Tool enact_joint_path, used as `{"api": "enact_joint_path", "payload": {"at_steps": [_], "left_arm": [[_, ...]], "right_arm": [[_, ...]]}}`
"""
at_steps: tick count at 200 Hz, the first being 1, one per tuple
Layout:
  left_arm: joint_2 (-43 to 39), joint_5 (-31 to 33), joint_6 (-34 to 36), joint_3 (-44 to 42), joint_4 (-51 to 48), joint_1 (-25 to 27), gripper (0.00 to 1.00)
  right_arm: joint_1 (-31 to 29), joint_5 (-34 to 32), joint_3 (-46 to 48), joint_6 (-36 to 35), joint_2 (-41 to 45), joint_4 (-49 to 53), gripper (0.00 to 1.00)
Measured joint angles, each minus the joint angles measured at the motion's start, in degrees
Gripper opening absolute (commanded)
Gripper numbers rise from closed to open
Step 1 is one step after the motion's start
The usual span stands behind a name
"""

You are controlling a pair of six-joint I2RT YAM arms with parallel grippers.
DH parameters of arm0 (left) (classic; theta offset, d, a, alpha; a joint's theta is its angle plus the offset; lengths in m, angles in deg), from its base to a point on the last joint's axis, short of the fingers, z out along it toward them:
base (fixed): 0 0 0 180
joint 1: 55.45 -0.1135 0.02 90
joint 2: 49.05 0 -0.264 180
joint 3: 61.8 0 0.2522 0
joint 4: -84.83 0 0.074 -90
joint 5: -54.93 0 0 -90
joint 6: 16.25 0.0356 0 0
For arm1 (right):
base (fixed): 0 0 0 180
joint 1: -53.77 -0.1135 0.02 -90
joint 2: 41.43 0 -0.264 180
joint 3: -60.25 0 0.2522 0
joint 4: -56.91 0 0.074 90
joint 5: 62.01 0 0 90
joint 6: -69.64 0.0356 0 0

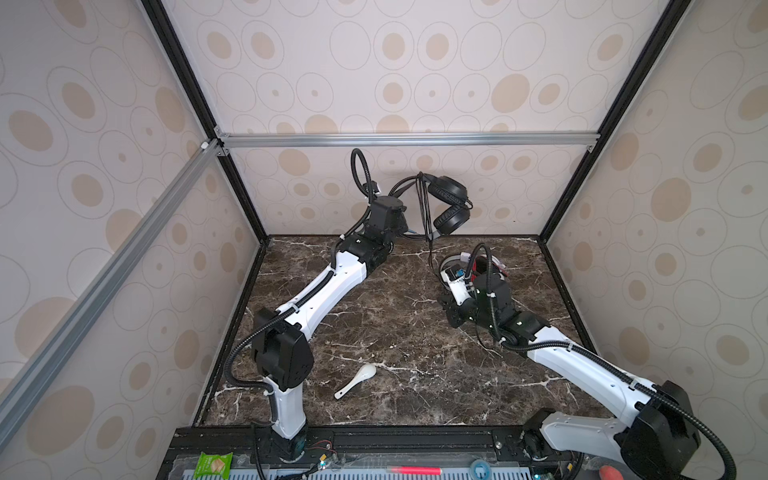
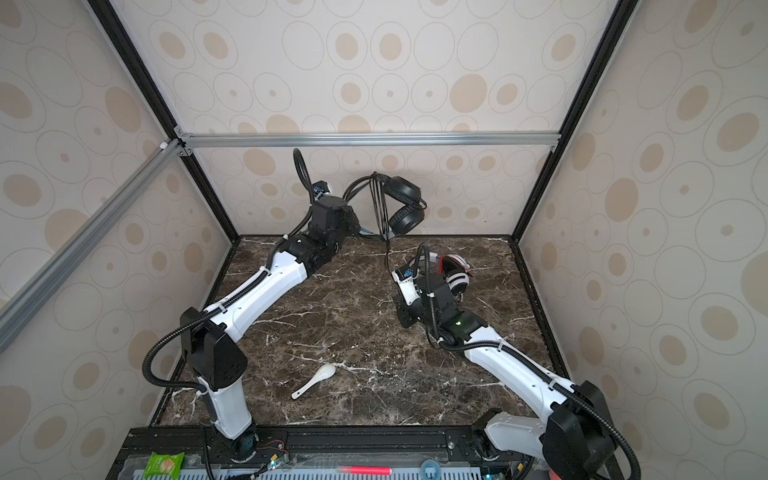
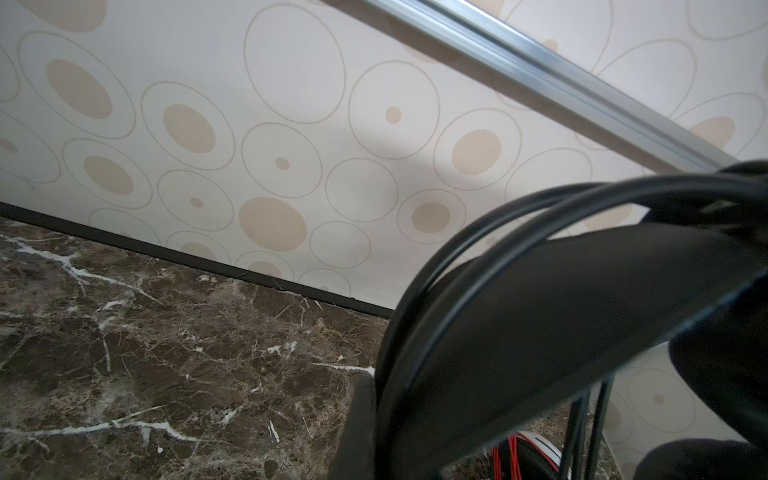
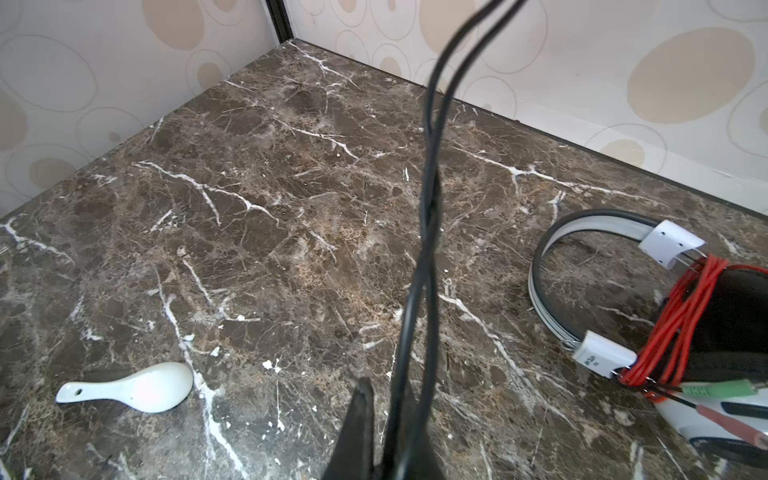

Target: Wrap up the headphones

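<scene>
The black headphones hang raised in front of the back wall. My left gripper is shut on their headband. Their thin black cable is looped over the headband and drops to my right gripper, which is shut on it just above the table. The white-and-black headphones lie at the back right, partly hidden behind my right wrist in both top views. Their red cable is wound round them.
A white spoon lies on the marble table near the front middle. Patterned walls and black frame posts close in three sides. A green packet and a red marker lie on the front ledge.
</scene>
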Motion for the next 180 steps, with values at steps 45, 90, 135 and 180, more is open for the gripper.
{"api": "enact_joint_path", "payload": {"at_steps": [45, 90, 135, 180], "left_arm": [[-0.13, -3.91, -5.42, -2.6, 2.29, -1.05, 0.0], [-0.13, -4.63, -5.75, -2.6, 2.19, -1.44, 0.0], [1.11, -5.79, -5.88, -0.5, 0.96, -1.44, 0.0], [2.19, -7.8, -8.04, 2.19, -2.45, -1.44, 0.0]], "right_arm": [[-0.35, 0.61, 1.51, 0.48, 0.42, -0.02, 0.0], [-0.81, 2.14, 2.14, 1.6, 1.05, -0.39, 0.0], [-2.69, 4.98, 2.14, 1.99, 0.22, -1.73, 0.0], [-2.8, 5.75, 2.14, 1.95, -1.31, -1.99, 0.0]]}}
